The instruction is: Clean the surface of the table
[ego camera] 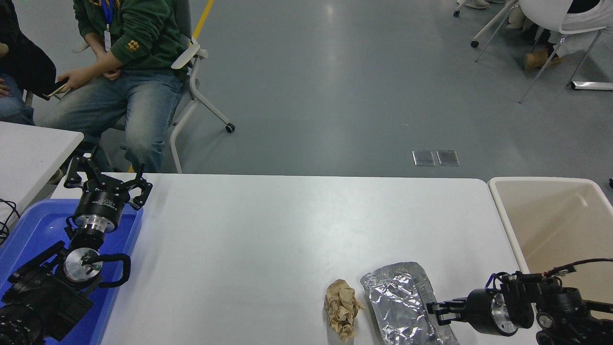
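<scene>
Head view, my read of the scene. The tabletop [268,230] fills the middle of the frame, matte white with rounded far corners. I use the foil sheet as my landmark.

The beige bin [550,225] stands off the tabletop's right end, up and to the right of the foil sheet. The blue tray [28,230] lies far to the left of the foil sheet, at the tabletop's left end. A person in a green top and jeans [129,62] sits on a chair beyond the far edge, well up and left of the foil.

The left gripper [103,179] is parked over the blue tray's far corner, fingers spread apart, holding nothing.

The foil sheet [400,299] lies crumpled and flat on the tabletop near its front right. The right gripper [438,311] comes in from the right, low over the tabletop, at the foil's right edge. Its fingers look slightly apart, and I cannot tell whether they touch the foil.

A crumpled brown paper wad [342,309] rests on the tabletop just left of the foil.
</scene>
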{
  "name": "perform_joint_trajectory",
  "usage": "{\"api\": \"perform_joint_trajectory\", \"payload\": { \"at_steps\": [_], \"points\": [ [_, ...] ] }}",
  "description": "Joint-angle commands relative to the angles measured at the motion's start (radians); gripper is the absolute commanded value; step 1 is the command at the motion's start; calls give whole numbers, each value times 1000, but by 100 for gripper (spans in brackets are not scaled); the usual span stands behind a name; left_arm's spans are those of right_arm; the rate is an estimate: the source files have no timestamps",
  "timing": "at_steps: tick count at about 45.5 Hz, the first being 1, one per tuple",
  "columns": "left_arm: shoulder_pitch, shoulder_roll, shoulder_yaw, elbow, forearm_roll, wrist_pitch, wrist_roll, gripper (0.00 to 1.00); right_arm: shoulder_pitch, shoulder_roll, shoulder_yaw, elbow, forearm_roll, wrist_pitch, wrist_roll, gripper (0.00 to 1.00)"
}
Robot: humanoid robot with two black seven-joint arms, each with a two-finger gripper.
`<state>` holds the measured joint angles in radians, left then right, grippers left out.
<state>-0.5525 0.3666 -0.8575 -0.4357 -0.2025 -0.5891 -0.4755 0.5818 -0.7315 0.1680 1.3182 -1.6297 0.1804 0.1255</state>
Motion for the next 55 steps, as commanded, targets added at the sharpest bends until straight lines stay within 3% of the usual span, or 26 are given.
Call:
{"api": "perform_joint_trajectory", "payload": {
  "at_steps": [1,20,55],
  "points": [
    [-1,0,0,0,0,0,0,100,23,-19,-1,9,14,5,13,0],
    [0,0,0,0,0,0,0,100,110,-150,-1,93,102,54,91,0],
    [0,0,0,0,0,0,0,100,392,-419,22,309,329,209,112,0]
  ]
}}
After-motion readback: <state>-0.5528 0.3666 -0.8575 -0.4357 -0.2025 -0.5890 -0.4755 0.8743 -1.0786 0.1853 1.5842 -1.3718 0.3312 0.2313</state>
